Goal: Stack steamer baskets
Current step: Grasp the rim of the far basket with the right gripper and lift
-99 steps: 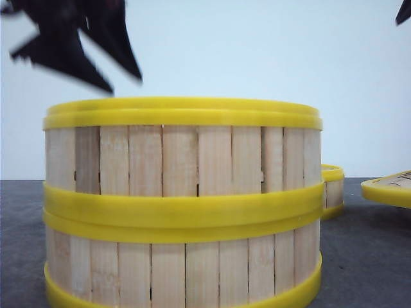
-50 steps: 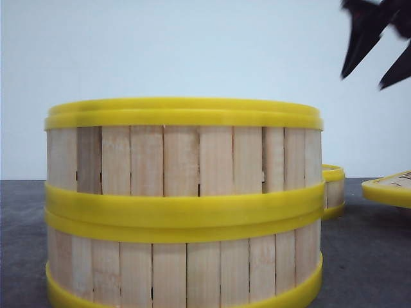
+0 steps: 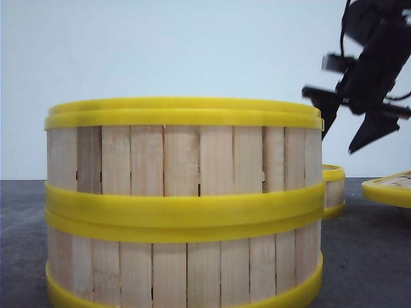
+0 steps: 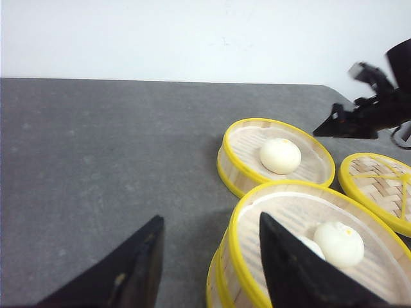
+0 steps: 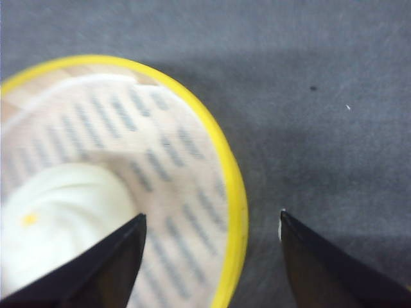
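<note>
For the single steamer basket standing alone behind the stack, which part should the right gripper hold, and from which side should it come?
Probably its yellow top rim, from above. The lone basket is shallow, open on top and holds a bun in the middle, so one finger inside the wall and one outside should clear it. The right gripper is open and already straddles the rim this way.

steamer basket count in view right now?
3. Two are stacked near the camera: the top basket on the bottom basket. A third basket sits alone behind them, under the right gripper. None seems hidden.
</note>
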Motion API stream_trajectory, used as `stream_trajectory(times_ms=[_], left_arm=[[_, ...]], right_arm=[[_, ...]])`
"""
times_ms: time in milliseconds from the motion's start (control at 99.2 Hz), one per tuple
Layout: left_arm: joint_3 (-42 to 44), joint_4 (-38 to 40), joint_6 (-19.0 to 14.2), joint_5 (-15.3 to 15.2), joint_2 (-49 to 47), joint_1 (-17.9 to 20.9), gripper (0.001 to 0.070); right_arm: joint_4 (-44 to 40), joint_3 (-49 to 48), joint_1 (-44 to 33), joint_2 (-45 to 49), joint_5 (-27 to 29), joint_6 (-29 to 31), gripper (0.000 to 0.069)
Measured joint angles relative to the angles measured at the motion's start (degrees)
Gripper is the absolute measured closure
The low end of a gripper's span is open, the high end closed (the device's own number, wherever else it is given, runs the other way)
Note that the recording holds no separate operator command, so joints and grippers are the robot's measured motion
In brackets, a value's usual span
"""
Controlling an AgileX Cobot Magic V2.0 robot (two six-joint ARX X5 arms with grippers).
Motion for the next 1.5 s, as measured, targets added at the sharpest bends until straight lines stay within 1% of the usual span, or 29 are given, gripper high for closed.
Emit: stream_trajectory(times_ms=[212, 423, 575, 776, 907, 1028, 1119, 1331, 1502], left_arm=[[0.02, -4.61, -0.26, 0.00, -2.80, 0.00, 0.0433], [0.02, -7.06, -0.96, -0.07, -3.04, 0.00, 0.0433], [0.02, -7.06, -1.27, -0.20, -3.04, 0.00, 0.0433], [0.02, -7.06, -1.29, -0.22, -3.04, 0.00, 0.0433], [0.02, -7.06, -1.29, -0.22, -3.04, 0.00, 0.0434], [0.02, -7.06, -1.29, -0.22, -3.04, 0.00, 0.0434], [0.02, -7.06, -1.27, -0.22, -3.04, 0.00, 0.0434], [0.02, -7.06, -1.27, -0.22, -3.06, 0.00, 0.0434], [0.02, -7.04, -1.29, -0.22, -3.06, 0.00, 0.0434]], right_arm=[[1.33, 0.22, 0.02, 3.37, 1.73, 0.00, 0.0410], [1.29, 0.24, 0.02, 4.00, 1.84, 0.17, 0.0443], [1.40, 0.28, 0.42, 5.40, 1.86, 0.22, 0.0506], [1.40, 0.28, 0.76, 6.32, 1.88, 0.74, 0.0523], [1.38, 0.28, 0.76, 6.40, 1.88, 0.87, 0.0594], [1.22, 0.31, 0.76, 6.75, 1.79, 1.86, 0.0624], [1.36, 0.37, 1.01, 6.91, 2.19, 3.17, 0.0659], [1.14, 1.07, 1.14, 7.23, 2.14, 3.85, 0.0665], [-4.04, 5.57, 1.14, 7.37, 2.16, 4.33, 0.0665]])
